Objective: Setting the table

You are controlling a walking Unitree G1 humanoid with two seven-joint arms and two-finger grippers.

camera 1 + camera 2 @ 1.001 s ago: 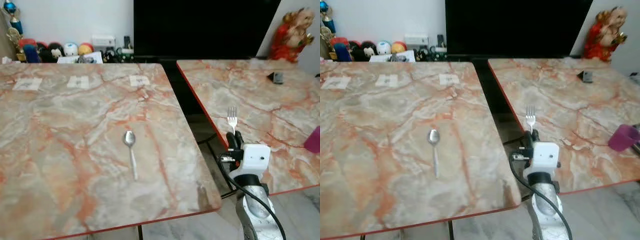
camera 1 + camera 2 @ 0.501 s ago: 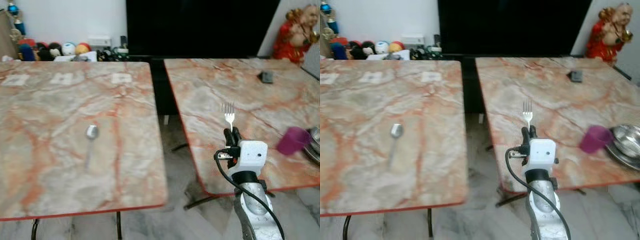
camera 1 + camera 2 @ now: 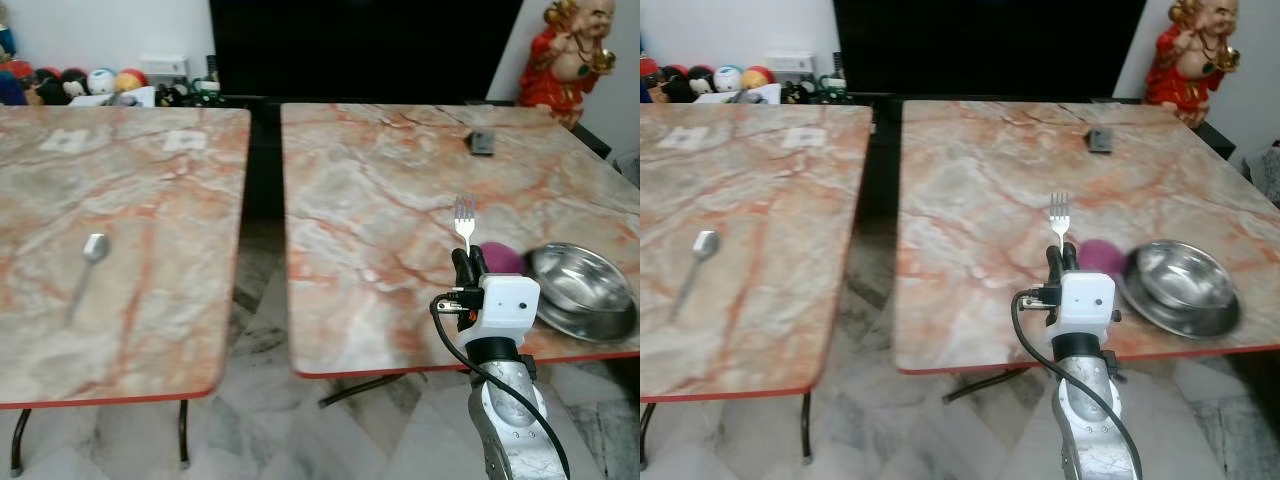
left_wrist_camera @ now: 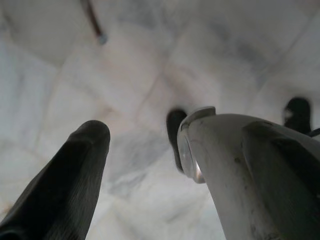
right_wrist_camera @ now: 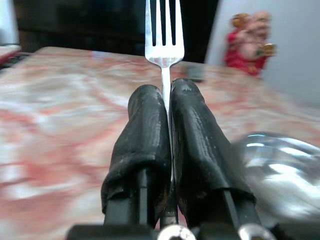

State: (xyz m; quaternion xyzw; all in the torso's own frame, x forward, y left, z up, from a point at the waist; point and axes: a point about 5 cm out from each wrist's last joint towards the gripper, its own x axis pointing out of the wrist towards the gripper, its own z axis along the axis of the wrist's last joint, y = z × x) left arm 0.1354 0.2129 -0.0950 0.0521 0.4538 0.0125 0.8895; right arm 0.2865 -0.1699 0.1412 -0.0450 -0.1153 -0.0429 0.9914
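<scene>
Fork [image 3: 464, 212], level, tines forward, is clamped in the right gripper [image 3: 467, 262] at 3 o'clock in the head views, now over the right table [image 3: 380, 200]; a steel bowl [image 3: 580, 290] and purple cup [image 3: 500, 258] have come into frame at 3 o'clock, the spoon [image 3: 88, 262] shifted to 9, so placement beside the bowl is judged near. Left wrist view: left gripper [image 4: 145, 165] is seen spread wide above floor tiles. Right wrist view: fingers [image 5: 145, 135] are pressed shut on the fork's handle.

a home living room: marble tables [image 3: 380, 180], television [image 3: 360, 45], figurine [image 3: 562, 50].

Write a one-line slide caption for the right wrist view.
Right claw shut on a level fork, above the marble table beside a steel bowl.
</scene>
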